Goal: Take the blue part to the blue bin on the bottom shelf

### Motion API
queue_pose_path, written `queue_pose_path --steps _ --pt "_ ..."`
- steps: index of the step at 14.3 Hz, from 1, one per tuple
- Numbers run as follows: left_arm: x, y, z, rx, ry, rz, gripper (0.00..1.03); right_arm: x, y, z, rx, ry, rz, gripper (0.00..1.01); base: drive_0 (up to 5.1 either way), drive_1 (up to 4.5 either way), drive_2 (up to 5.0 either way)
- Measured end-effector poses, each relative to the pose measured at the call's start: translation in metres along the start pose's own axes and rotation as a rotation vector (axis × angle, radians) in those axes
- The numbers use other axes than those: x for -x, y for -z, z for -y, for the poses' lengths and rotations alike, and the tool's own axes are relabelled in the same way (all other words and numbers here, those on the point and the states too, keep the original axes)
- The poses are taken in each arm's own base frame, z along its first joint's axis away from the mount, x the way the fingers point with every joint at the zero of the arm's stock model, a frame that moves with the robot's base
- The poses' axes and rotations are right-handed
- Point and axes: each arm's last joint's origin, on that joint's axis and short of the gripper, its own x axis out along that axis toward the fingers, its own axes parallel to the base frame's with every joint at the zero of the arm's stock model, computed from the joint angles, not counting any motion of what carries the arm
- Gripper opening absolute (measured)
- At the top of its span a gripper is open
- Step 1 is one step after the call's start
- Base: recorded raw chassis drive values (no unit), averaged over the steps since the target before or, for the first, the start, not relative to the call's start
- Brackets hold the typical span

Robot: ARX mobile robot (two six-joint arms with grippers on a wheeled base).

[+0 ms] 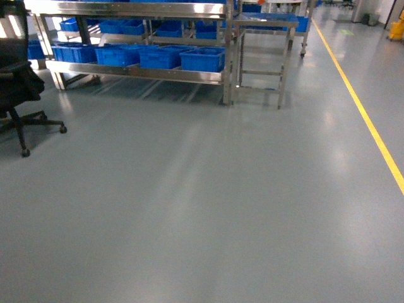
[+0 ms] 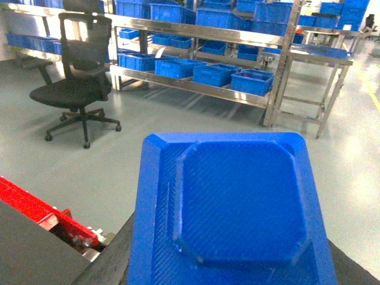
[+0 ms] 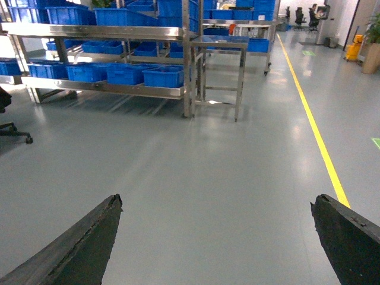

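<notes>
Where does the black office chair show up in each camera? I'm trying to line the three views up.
Head: the black office chair is at the left edge, partly cut off.
Left wrist: it stands whole at upper left, beyond the blue part that fills the foreground.
Right wrist: only a bit of its base and a caster at the left edge.
Shared landmark: the row of blue bins on the bottom shelf beside it.

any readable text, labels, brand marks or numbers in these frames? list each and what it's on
None can be read in any view.
The blue plastic part held in the left gripper shows only moulded ridges, no lettering.
The blue plastic bins on the stainless-steel bottom shelf carry no visible labels.
The green floor marking near the yellow floor line is too small and cut off to read.
</notes>
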Motion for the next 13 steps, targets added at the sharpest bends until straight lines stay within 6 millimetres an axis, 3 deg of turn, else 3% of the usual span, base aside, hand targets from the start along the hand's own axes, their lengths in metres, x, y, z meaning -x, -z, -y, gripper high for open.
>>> queue_pose_path --steps 11,13 --pt "-0.0002 0.0002 0.0001 -0.001 0.000 -0.002 0.43 0.0000 0.0000 0.0000 0.000 0.000 0.000 0.98 -1.6 -1.59 -1.6" --pt "-0.0003 0.0004 0.0005 -0.003 0.005 -0.004 0.43 0.0000 0.0001 0.0000 0.000 0.001 -0.001 0.98 -0.1 1.89 -2.2"
